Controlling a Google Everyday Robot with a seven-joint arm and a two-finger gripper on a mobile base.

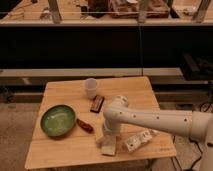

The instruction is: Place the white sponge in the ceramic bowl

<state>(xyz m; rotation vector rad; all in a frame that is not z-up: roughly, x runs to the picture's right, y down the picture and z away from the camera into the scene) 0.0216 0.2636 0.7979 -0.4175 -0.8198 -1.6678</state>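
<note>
The white sponge [107, 148] lies on the wooden table [65, 150] near its front edge. My gripper [108, 137] points down directly over the sponge, at or just above its top, and partly hides it. The white arm reaches in from the right. The green ceramic bowl [57, 120] sits at the table's left, well left of the gripper, with nothing in it.
A white bottle-like package [138, 141] lies just right of the sponge. A reddish-brown item [84, 125] lies between bowl and gripper. A dark brown bar [97, 104] and a translucent white cup [91, 88] stand further back. A dark shelf unit stands behind the table.
</note>
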